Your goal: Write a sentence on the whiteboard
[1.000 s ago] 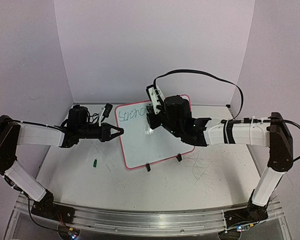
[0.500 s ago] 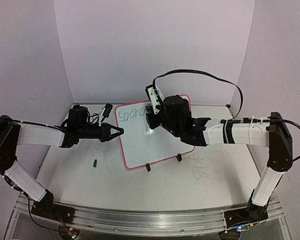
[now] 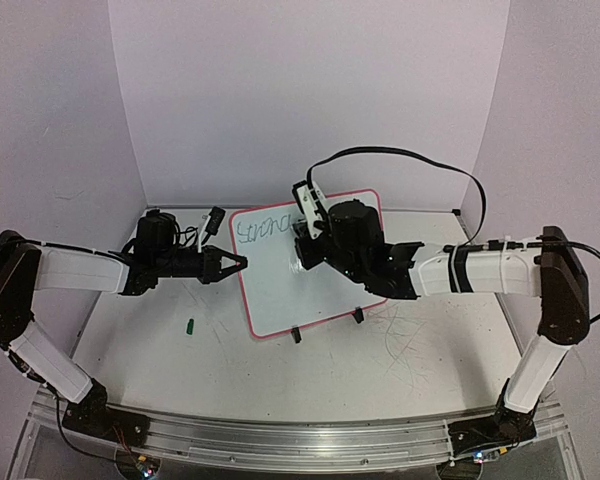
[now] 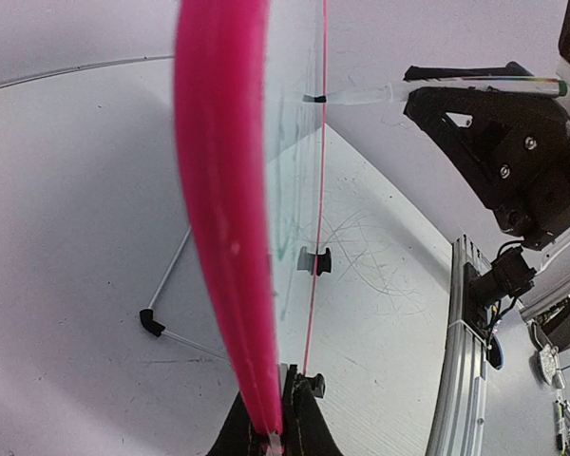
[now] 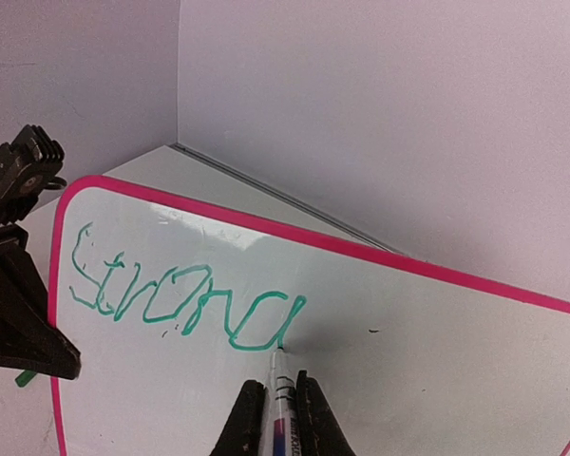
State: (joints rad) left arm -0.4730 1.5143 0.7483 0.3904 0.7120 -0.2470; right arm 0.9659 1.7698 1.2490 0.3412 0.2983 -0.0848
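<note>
A: Where does it stand?

B: The whiteboard [image 3: 280, 285] leans on its two black feet [image 3: 296, 336], mid-bench [image 3: 180, 370]. The left tool [image 3: 238, 264] is pressed together on the pink rim at the board's left edge. The right tool [image 5: 279, 391] pinches a marker [image 4: 427, 90], with the tip touching the board just under the last letter.

A: And the sentence [image 5: 176, 302]?

B: Only the first word is there, green, along the top, and its final letter looks unfinished. I judge most of the writing lies ahead.

A: What worries you?

B: Pressure. The board is gripped at one edge only, and the pen pushes well apart from that hold. Too hard, and the board may swing or flex about the rim, so the stroke smears or skips. Too light, and the line breaks.

A: Anything else?

B: The marker could slide or twist in that pinch on a down-stroke. The letters are also large, and I suspect the rest may crowd unless they shrink.

A: The green bit [image 3: 191, 324] on the bench?

B: Likely the cap. It lies well apart from everything, so it's harmless.
</note>
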